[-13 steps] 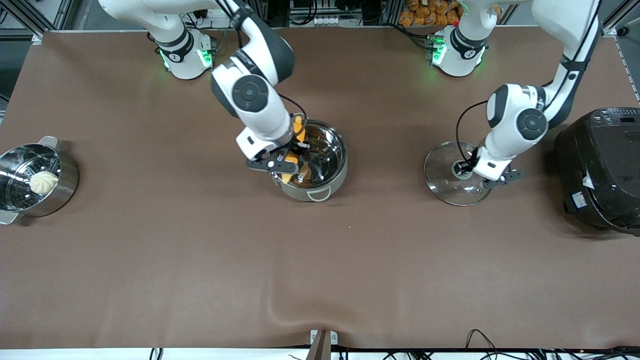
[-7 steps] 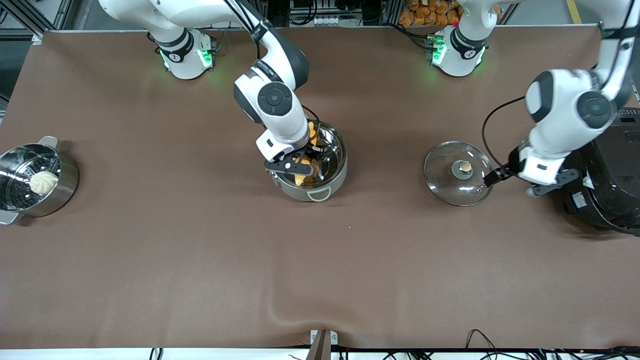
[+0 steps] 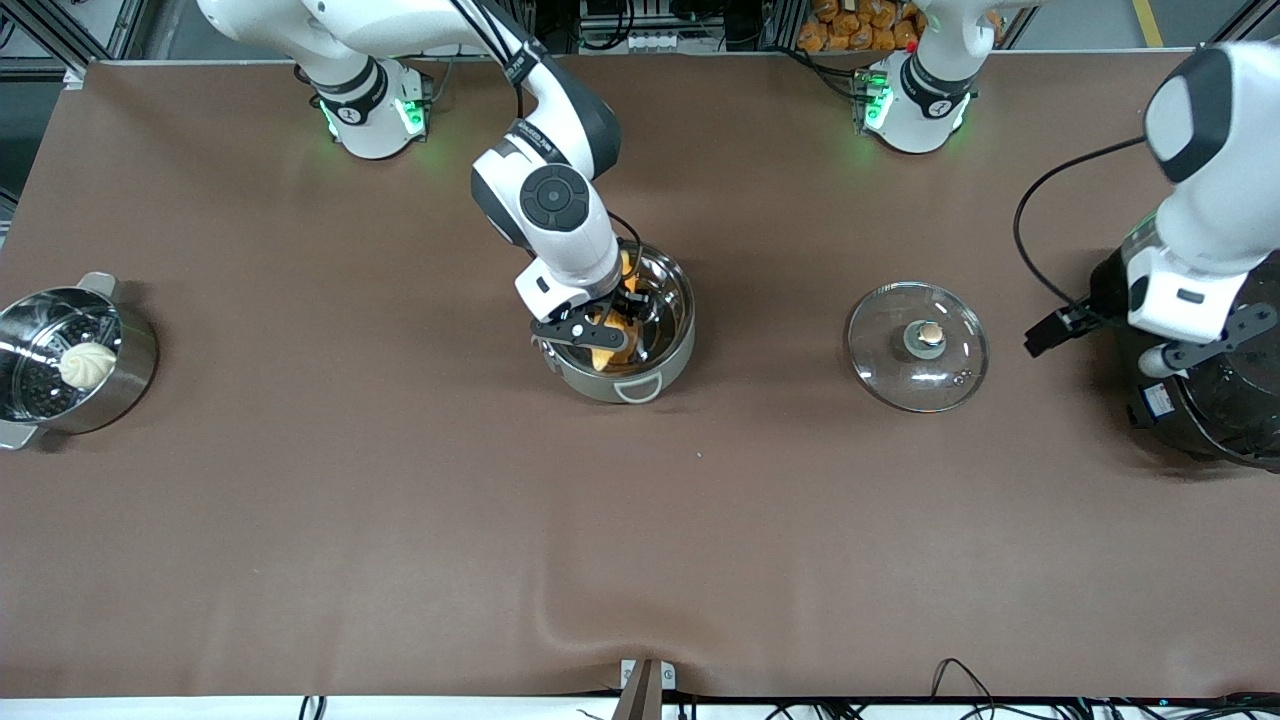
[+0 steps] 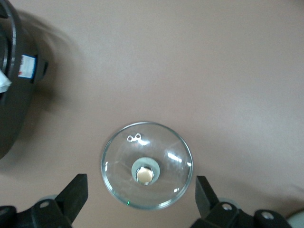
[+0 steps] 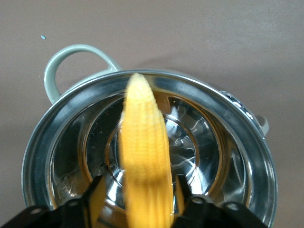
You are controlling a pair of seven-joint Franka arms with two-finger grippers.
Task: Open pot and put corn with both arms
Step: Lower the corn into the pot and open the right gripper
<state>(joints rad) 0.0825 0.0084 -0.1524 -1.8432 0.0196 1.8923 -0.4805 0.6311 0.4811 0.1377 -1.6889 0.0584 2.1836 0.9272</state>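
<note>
The right end effector [image 3: 610,335] has let go of the corn [image 5: 145,156] over the open pot [image 3: 660,375]; it should now rise clear of the pot (the lid [image 3: 918,346] lies on the bench). The left end effector [image 4: 140,202], fingers spread and empty, hovers above the lid.

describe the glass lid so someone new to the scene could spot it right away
Start at the big black rice cooker at the left arm's end of the table. Between it and the open steel pot mid-table, the lid lies flat on the brown table. It is the only clear glass disc, with a copper-coloured knob at its centre.
</note>
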